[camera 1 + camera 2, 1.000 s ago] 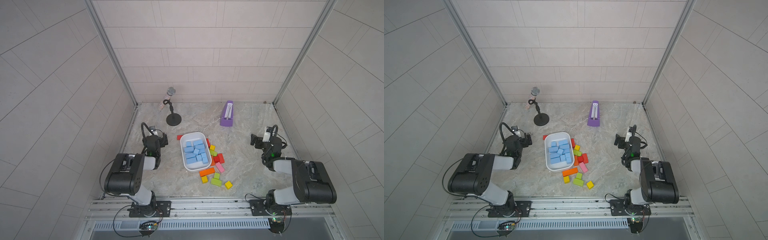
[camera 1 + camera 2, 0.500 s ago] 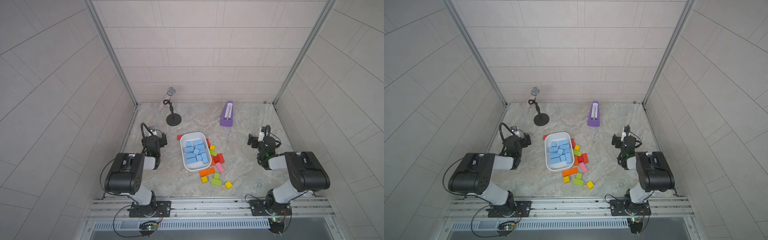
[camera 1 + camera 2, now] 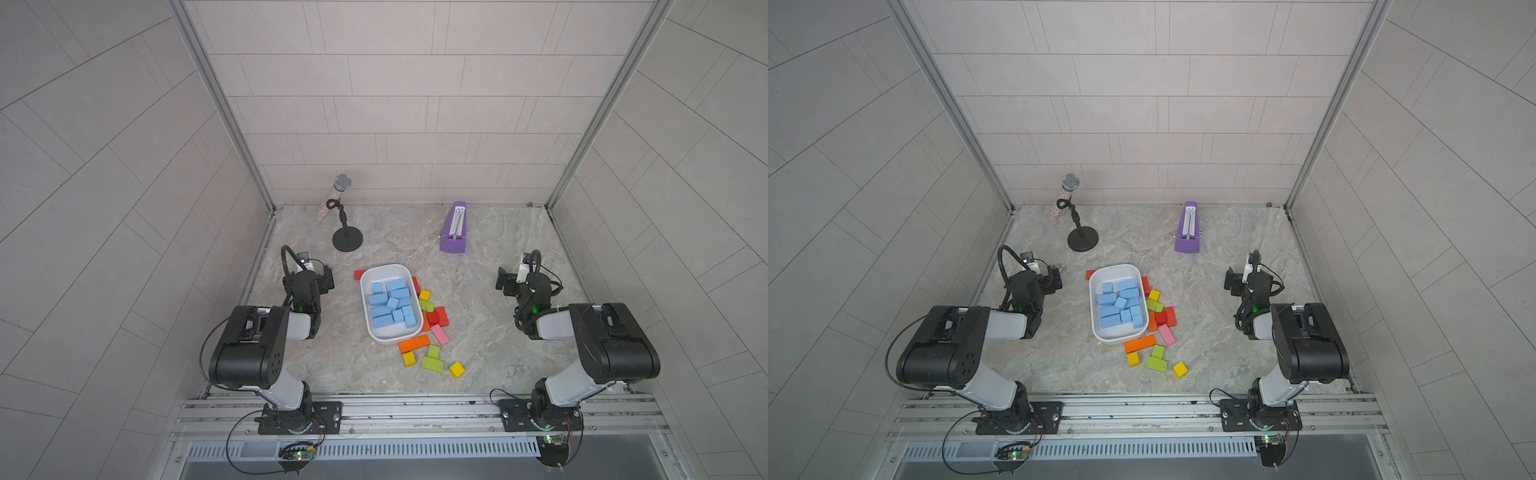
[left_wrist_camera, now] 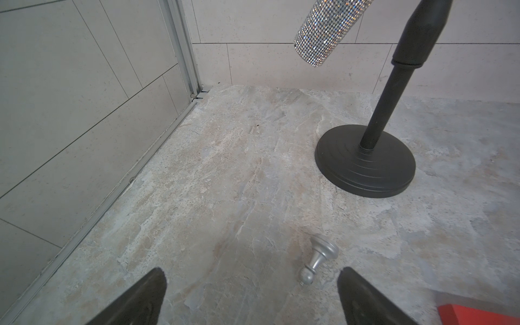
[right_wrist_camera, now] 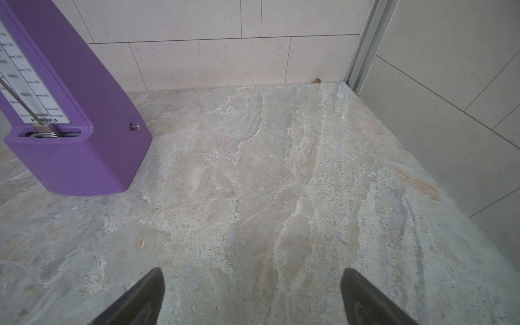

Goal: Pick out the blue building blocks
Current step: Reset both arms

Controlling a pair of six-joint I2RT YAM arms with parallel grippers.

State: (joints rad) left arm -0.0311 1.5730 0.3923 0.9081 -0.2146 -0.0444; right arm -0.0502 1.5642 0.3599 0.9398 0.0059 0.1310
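Over the last second the right arm [image 3: 611, 345] has folded back, drawing the right end effector [image 3: 505, 283] slightly inward from the right edge of the tabletop [image 3: 478, 345]. It hangs low over bare stone, fingers wide apart and holding nothing. The left arm [image 3: 249, 349] has not moved. By the left edge, the left end effector [image 4: 250, 278] is likewise spread and empty. In the middle of the tabletop sits the white tray [image 3: 364, 303], and the blue building blocks [image 3: 392, 305] lie piled inside it. The other coloured blocks [image 3: 413, 344] lie scattered beside it toward the near edge, with no blue among them. Sorting looks finished, with both arms parked. A silver knob [image 4: 318, 260] lies just ahead of the left fingers.
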